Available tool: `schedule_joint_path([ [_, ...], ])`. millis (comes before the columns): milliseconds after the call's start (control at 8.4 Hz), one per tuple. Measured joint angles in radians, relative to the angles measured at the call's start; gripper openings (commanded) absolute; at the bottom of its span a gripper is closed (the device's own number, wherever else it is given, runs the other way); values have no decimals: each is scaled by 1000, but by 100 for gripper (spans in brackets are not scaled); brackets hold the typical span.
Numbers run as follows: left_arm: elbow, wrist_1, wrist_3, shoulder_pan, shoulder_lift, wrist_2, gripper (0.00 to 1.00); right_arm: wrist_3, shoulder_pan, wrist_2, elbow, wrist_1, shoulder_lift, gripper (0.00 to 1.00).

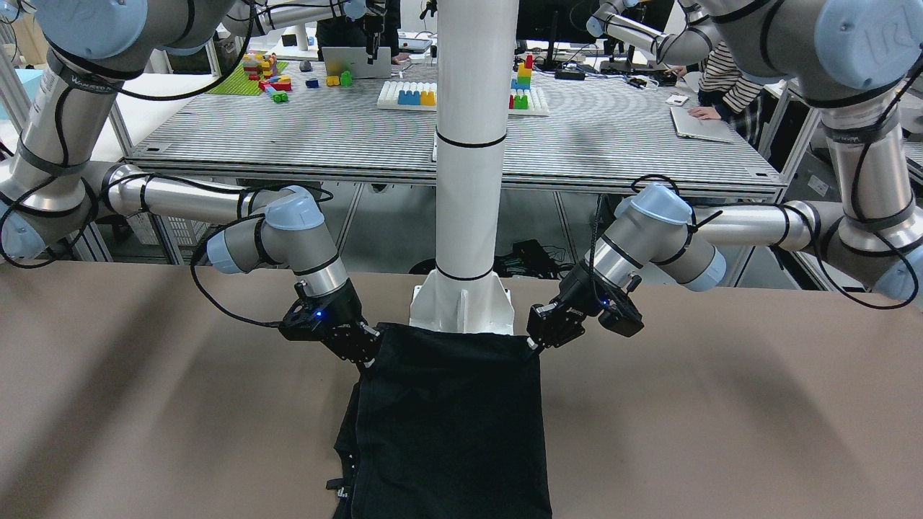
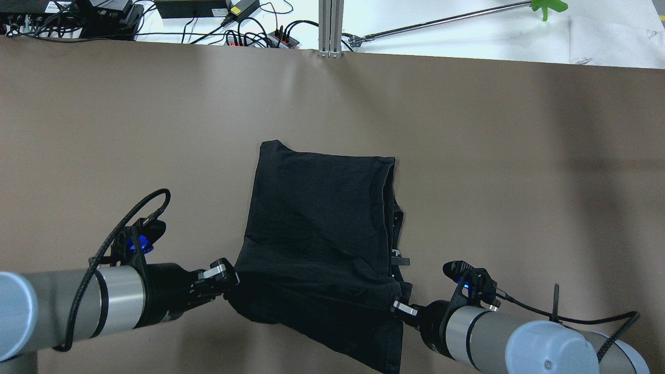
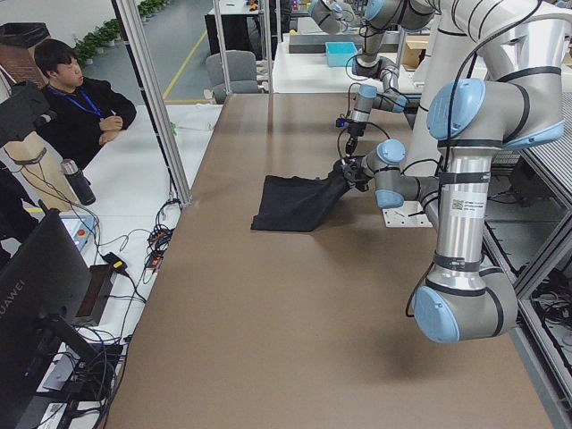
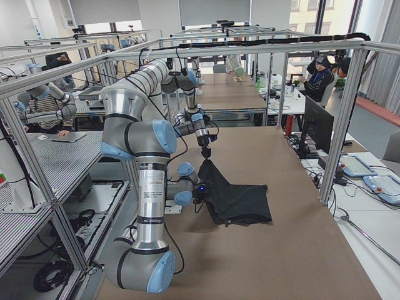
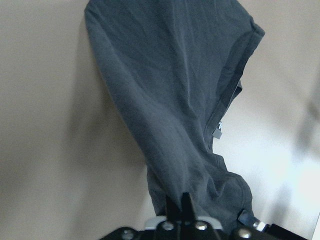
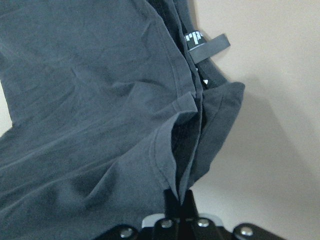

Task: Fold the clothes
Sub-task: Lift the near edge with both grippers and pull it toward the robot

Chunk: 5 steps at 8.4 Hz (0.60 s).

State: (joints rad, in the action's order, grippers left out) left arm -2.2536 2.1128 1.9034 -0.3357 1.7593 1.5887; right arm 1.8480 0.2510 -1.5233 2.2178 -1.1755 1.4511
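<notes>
Midway along the brown matte tabletop [image 2: 519, 156], on the robot's side of it, lies the plain charcoal-black soft fabric garment [image 2: 317, 223]. Its far part is flat on the surface and its near edge is raised off it. Each near corner is gripped: the left arm's black two-finger end effector [image 2: 231, 280] is closed tight on one corner. The right arm's black two-finger end effector [image 2: 399, 307] is closed just as tight on the other, with several hemmed layers bunched between its fingers in the right wrist view. I judge this to be the start of a fold across the middle, the near edge picked up but not yet carried over. The next move calls for both arms to travel away from the robot together, keeping the edge stretched between them, and to lay it on the far edge before letting go. The garment's long axis runs from the robot toward the tabletop's far side; its open hems and small label [image 2: 400, 261] face the robot's right.
</notes>
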Motion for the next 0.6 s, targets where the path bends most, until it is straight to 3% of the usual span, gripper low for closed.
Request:
schedule_joint_path([
  [238,60,-85,-65,-124,82,66,0,-33,61,-5,-40,-49,-66,0],
  [595,185,-114,-127,-264,159,140,0,-97,155,-5,-103,-115,-169,0],
])
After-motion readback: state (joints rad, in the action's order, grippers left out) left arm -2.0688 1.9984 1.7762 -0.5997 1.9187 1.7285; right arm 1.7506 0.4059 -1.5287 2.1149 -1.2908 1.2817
